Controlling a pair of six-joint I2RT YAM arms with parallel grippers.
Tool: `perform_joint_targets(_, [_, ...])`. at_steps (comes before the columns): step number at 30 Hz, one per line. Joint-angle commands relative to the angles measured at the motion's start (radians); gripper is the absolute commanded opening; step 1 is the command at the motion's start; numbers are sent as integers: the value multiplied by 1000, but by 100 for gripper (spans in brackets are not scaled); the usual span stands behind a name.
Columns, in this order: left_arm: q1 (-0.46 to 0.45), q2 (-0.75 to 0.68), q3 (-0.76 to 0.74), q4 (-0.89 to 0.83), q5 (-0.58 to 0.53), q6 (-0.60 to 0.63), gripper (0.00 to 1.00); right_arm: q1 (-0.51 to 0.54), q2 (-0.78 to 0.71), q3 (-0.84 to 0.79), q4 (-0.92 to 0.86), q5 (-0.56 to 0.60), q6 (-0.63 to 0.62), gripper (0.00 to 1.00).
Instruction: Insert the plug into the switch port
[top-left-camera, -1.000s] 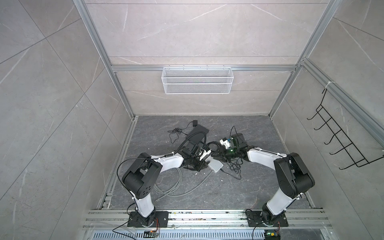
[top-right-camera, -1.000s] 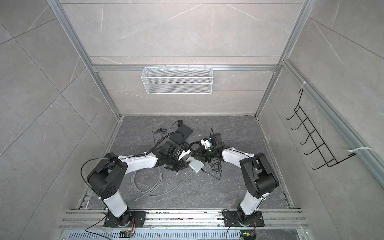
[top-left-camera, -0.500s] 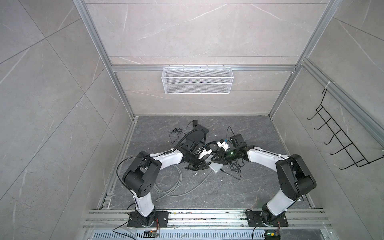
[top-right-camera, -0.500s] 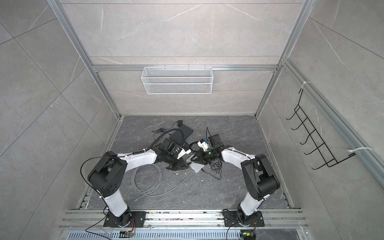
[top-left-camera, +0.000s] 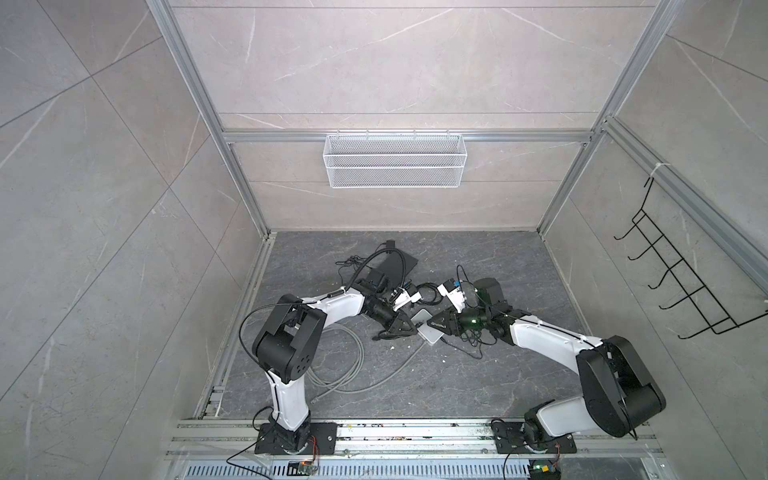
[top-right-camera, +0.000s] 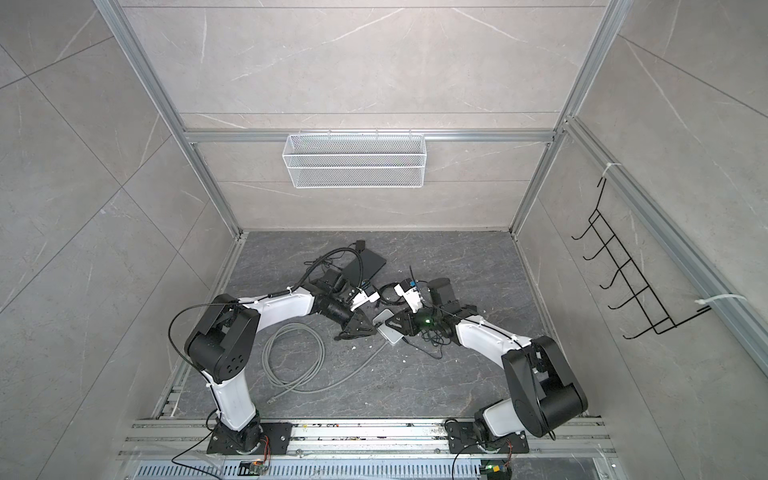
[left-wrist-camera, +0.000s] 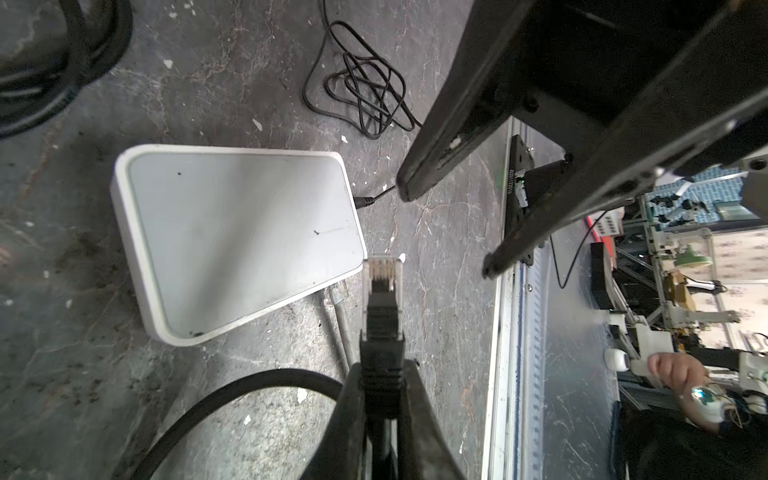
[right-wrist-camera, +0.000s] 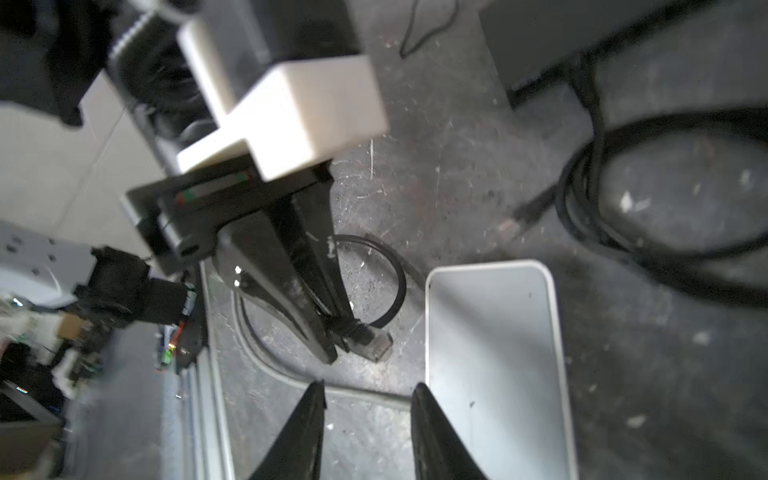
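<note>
Here, at 9 o'clock of the white switch (top-left-camera: 429, 336) in both top views, our left pincer (left-wrist-camera: 382, 368) is clamped tight on the black boot of the plug (left-wrist-camera: 382, 282), whose clear nose sticks out ahead of the fingers. That nose hangs just beside a corner of the switch, apart from it, and sits in no port yet. The ports themselves are hidden from us. We judge that they line the side where the grey cable (left-wrist-camera: 344, 328) ends. Whether that grey cable is seated we cannot tell. At 3 o'clock of the switch, our right pincer (right-wrist-camera: 369, 388) stands partly open near the switch's edge, above the bench (left-wrist-camera: 436, 332), and has hold of nothing.

So the step in hand, as we read it, is lining up, not pushing. To do it well, we should turn the nose square to the port side, bring it down to port height, and check that the latch faces the right way before any advance. The switch looks light and lies loose, so we would have the right pincer press on its top or brace the side away from the ports, or it may slide. Then we press straight and slowly, minding the black cable (left-wrist-camera: 291, 376) trailing behind the plug, which could twist it off line.
</note>
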Motion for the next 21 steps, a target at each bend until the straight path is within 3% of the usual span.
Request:
perform_joint_targets(1, [21,30,62,-135,104,87,14,15,-28,-45,172,-73,-309,39])
perform_joint_targets(4, [29,33,108,-238,108,134,15,51,-42,-34,138,-74,-481,39])
perform_joint_targets(9, [46,35,175,-418,137,241,17,97,-67,61,-118,68,-784,39])
perform_joint_targets(16, [50,46,197,-450,131,259,17,108,-29,107,-123,206,-937,40])
perform_joint_targets(21, [54,55,224,-466,130,266,17,174,8,146,-150,279,-1012,39])
